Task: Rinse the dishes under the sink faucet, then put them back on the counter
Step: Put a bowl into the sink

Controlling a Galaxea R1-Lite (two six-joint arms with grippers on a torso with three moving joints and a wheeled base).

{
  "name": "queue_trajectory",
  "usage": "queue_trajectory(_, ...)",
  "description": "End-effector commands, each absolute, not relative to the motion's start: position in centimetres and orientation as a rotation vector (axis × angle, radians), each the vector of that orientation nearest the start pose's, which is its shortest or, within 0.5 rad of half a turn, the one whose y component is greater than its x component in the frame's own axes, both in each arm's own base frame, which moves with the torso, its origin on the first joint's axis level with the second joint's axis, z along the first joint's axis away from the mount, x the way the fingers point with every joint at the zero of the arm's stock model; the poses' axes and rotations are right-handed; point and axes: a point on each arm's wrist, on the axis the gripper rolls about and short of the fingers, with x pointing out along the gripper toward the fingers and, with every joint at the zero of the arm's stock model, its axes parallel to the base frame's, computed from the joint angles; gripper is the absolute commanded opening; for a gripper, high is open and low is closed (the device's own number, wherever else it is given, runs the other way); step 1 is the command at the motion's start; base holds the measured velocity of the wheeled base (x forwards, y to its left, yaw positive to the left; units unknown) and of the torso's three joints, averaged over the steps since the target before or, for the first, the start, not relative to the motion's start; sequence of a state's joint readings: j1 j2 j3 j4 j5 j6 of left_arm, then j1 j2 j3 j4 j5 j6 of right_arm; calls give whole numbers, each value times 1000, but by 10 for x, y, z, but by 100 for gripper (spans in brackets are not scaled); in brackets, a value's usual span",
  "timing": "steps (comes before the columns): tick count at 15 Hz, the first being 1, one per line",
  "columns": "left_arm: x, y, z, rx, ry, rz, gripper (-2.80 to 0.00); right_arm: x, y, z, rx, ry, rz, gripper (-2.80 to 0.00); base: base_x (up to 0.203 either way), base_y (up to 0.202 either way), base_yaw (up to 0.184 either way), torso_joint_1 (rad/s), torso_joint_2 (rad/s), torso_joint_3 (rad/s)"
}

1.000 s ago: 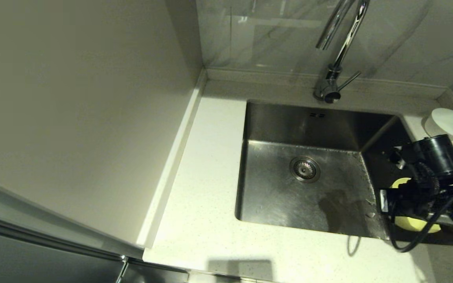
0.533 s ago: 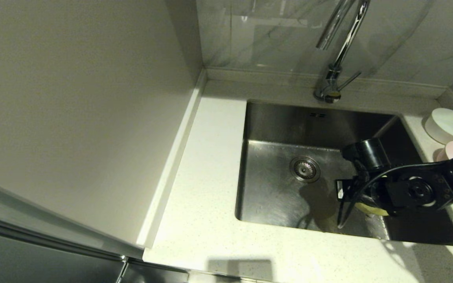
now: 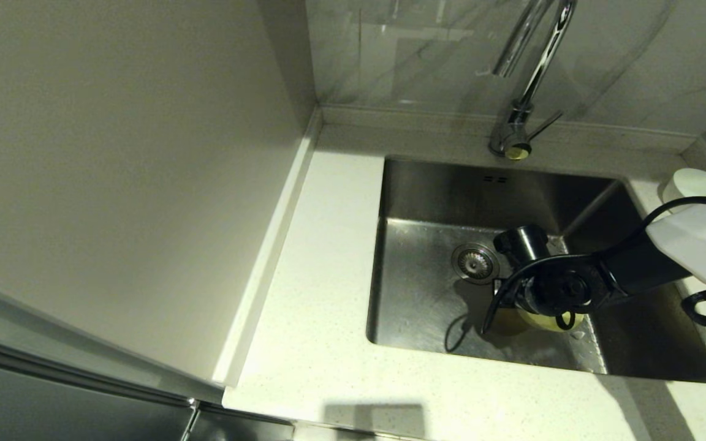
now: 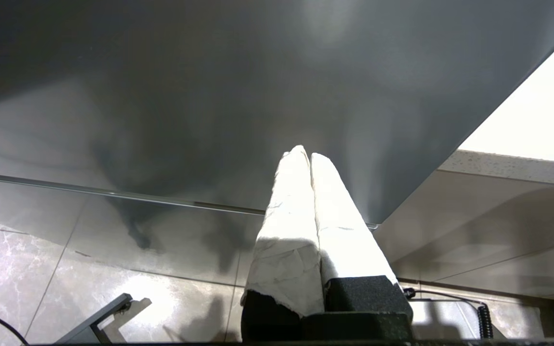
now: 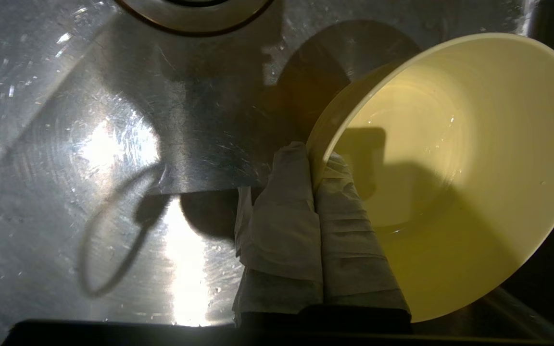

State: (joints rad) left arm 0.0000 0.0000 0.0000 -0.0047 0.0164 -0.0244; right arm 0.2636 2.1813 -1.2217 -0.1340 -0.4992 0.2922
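Right gripper (image 5: 313, 163): over the sink floor, just right of the drain, fingers pinching the rim of the yellow-green bowl.
Yellow-green bowl (image 5: 450, 163): held tilted above the sink floor, a few drops inside.
Drain (image 3: 475, 263): mid-floor of the sink (image 3: 426, 306).
Faucet (image 3: 527, 79): behind the drain, on the counter's back edge.
White bowl (image 3: 690, 182): on the counter (image 3: 322, 294), well right of the drain, partly hidden by the arm.
Left gripper (image 4: 309, 158): away from the sink, fingers pressed together, holding nothing.
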Motion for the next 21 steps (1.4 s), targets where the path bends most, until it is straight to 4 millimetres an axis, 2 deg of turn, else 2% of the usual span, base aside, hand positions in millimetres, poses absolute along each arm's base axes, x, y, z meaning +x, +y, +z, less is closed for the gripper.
queue_trajectory(1,-23,0,76,-25,-6,17,-280,400,95,56,-39,747,-339,-280,0,0,0,0,0,0)
queue_trajectory(5,-23,0,76,-25,-6,17,-280,408,95,48,-36,751,-345,-280,0,0,0,0,0,0)
queue_trajectory(19,-23,0,76,-25,-6,17,-280,418,94,39,-38,753,-357,-280,0,0,0,0,0,0)
queue_trajectory(20,-23,0,76,-25,-6,17,-280,418,94,39,-41,753,-362,0,0,0,0,0,0,0)
queue_trajectory(21,-23,0,76,-25,-6,17,-280,418,94,40,-40,751,-364,0,0,0,0,0,0,0)
